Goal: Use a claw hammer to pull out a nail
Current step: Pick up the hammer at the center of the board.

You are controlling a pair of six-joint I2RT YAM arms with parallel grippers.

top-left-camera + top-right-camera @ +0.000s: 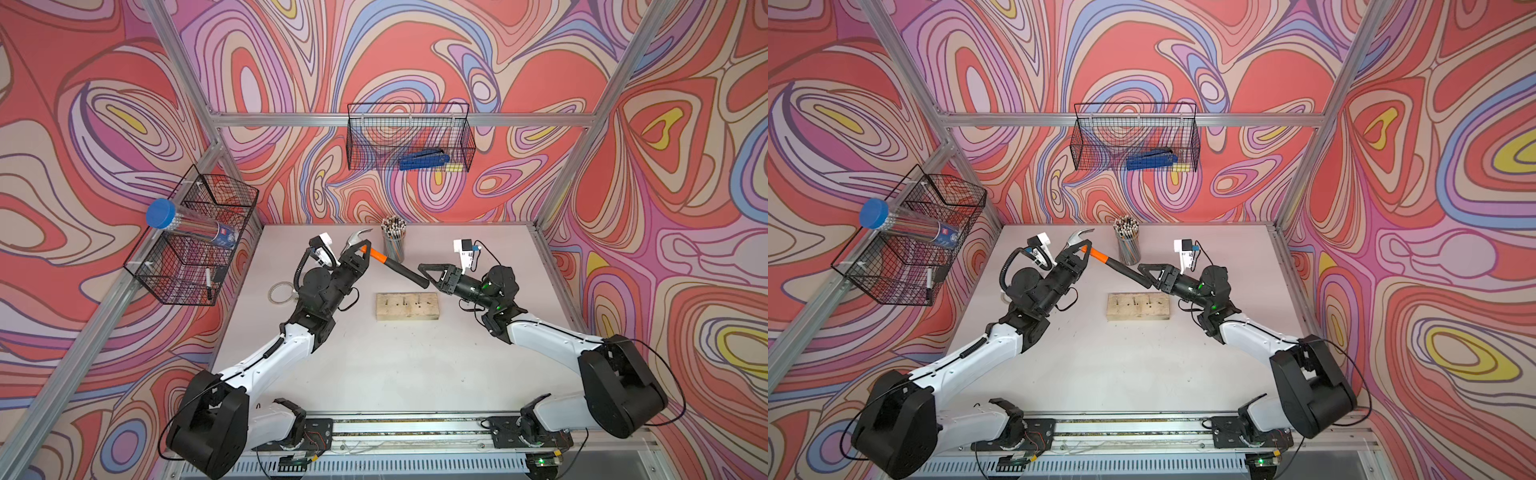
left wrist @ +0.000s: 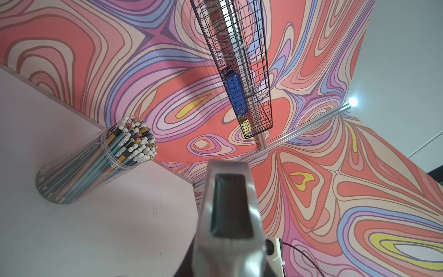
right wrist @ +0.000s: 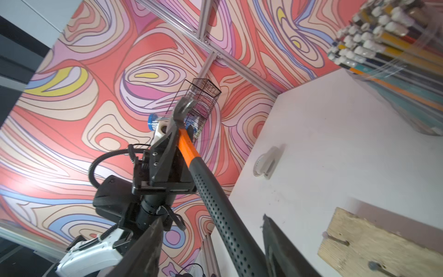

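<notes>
- Your left pincer (image 1: 360,249) is clenched on the claw hammer (image 1: 398,268) at its orange neck, just under the steel head.
- The hammer is off the table (image 1: 374,365) and slanted. Its head is beside the pencil cup (image 1: 394,246), and its black handle runs toward your right pincer (image 1: 424,275).
- The right pincer is released. Its fingers (image 3: 148,242) straddle the handle end, with gaps on both sides.
- The wooden block (image 1: 407,306), with nails (image 3: 335,239) in it, lies on the table near the handle end.

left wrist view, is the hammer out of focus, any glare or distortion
Left wrist view: the claw hammer head is close and blurred, the pencil cup sharp, a lamp flares by the frame rail. Right wrist view: the near pencil cup is soft, the wall shows a bright patch.
</notes>
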